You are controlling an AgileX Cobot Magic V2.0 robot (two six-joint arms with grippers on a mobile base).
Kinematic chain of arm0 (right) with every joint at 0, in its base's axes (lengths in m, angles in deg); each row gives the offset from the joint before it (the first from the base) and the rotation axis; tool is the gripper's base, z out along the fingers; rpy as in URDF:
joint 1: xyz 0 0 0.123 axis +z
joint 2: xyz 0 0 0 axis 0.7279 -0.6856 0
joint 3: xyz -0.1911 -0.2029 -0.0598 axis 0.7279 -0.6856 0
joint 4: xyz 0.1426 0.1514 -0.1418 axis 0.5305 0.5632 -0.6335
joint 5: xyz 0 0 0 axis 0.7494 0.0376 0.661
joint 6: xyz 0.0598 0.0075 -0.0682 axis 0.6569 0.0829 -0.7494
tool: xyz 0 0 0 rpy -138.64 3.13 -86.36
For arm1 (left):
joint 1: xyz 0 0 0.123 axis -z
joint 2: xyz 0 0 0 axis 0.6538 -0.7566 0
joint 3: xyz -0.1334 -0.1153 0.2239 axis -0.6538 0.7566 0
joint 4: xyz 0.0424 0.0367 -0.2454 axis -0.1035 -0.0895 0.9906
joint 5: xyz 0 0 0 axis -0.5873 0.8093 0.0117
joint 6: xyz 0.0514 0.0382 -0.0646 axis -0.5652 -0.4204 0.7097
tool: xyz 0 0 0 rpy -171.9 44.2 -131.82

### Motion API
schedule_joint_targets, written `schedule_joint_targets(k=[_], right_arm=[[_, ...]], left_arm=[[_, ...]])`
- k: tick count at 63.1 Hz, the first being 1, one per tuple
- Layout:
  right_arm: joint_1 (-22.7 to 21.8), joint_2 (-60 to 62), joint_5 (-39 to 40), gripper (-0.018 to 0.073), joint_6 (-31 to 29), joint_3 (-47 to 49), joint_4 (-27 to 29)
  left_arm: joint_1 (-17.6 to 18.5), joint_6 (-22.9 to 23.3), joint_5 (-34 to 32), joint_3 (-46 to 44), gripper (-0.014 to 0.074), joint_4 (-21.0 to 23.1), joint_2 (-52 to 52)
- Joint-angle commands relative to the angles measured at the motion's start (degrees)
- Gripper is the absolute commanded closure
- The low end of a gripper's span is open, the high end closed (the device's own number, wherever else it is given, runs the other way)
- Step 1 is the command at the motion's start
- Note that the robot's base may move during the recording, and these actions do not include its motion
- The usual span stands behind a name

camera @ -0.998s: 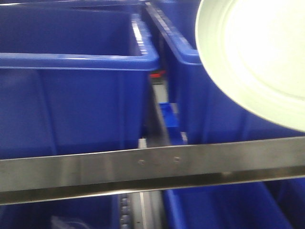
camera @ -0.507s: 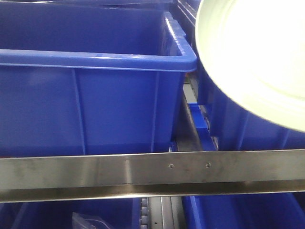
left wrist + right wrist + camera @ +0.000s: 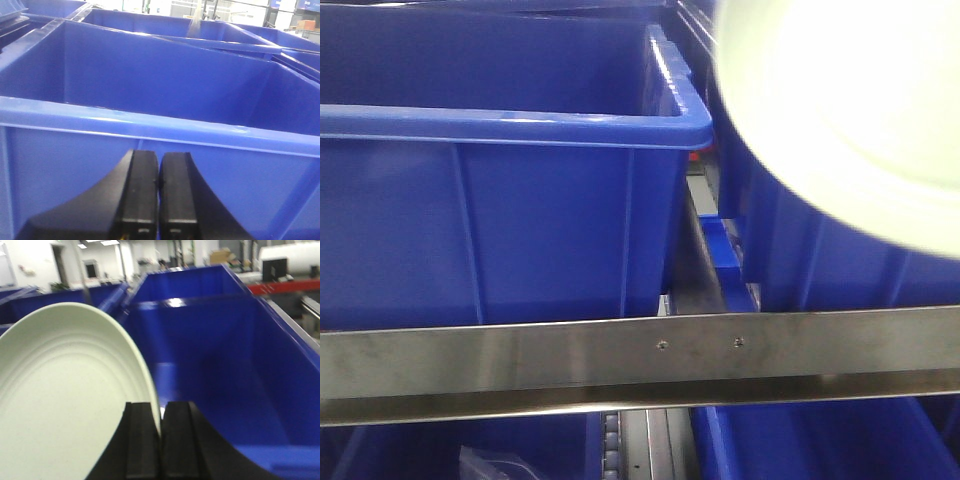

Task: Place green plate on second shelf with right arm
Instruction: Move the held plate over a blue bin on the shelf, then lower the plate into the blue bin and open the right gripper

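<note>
The green plate (image 3: pixel 840 110) is pale mint and round. It fills the upper right of the front view, held up in front of a blue bin. In the right wrist view the plate (image 3: pixel 65 400) stands on edge at the left, and my right gripper (image 3: pixel 160 432) is shut on its rim, over the inside of a deep blue bin (image 3: pixel 225 365). My left gripper (image 3: pixel 159 192) is shut and empty, right in front of the wall of a blue bin (image 3: pixel 150 145). The right gripper itself does not show in the front view.
A steel shelf rail (image 3: pixel 640 360) runs across the front view. Above it stand a large blue bin (image 3: pixel 500 200) at the left and another behind the plate. A narrow gap with a small blue part (image 3: pixel 725 250) lies between them. More blue bins (image 3: pixel 800 440) sit below the rail.
The view has shifted: the bins and rail slid sideways in the picture. The plate now looks larger and covers more of the upper right.
</note>
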Motion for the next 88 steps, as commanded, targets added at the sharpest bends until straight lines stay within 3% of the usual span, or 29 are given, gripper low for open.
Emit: schedule_joint_targets(k=[1, 12, 19, 27, 32, 36, 46, 53, 67, 79, 85, 88], right_arm=[[-0.16, -0.24, 13.14, 0.0506, 0.32, 1.91, 0.07], [-0.16, -0.24, 23.72, 0.0506, 0.32, 1.91, -0.53], [-0.16, -0.24, 26.21, 0.0506, 0.32, 2.0, -0.31], [-0.16, -0.38, 17.6, 0.0506, -0.75, 3.98, 5.3], [-0.63, -1.04, 7.91, 0.0506, -4.64, 7.27, 11.92], [-1.34, -2.55, 4.07, 0.0506, -10.44, 10.36, 13.68], [-3.08, -10.71, 4.6, 0.0506, -20.36, 16.11, 13.81], [-5.37, -20.16, 4.51, 0.0506, -20.81, 20.35, 14.75], [-12.79, -36.83, 11.16, 0.0506, -20.76, 31.15, 23.46], [-15.51, -50.23, 12.49, 0.0493, -20.76, 40.34, 22.07], [-15.51, -54.52, 11.71, 0.0417, -20.76, 43.13, 18.99], [-15.51, -55.82, 11.72, 0.0338, -20.76, 43.93, 17.98]], left_arm=[[0.46, 0.19, -5.11, 2.34, 0.0466, 0.47, 0.93], [0.46, 0.19, -5.11, 2.34, 0.0466, 0.47, 0.93], [0.46, 0.19, -5.11, 2.34, 0.0466, 0.47, 0.93], [0.46, 0.19, -5.11, 2.34, 0.0466, 0.47, 0.93], [0.46, 0.19, -5.11, 2.34, 0.0466, 0.47, 0.93], [0.46, 0.19, -5.11, 2.34, 0.0466, 0.47, 0.93], [0.46, 0.19, -5.11, 2.34, 0.0466, 0.47, 0.93], [0.46, 0.19, -5.11, 2.34, 0.0466, 0.47, 0.93], [0.46, 0.19, -5.11, 2.34, 0.0466, 0.47, 0.93], [0.46, 0.19, -5.11, 2.34, 0.0466, 0.47, 0.93], [0.46, 0.19, -5.11, 2.34, 0.0466, 0.47, 0.93], [0.46, 0.19, -5.11, 2.34, 0.0466, 0.47, 0.93]])
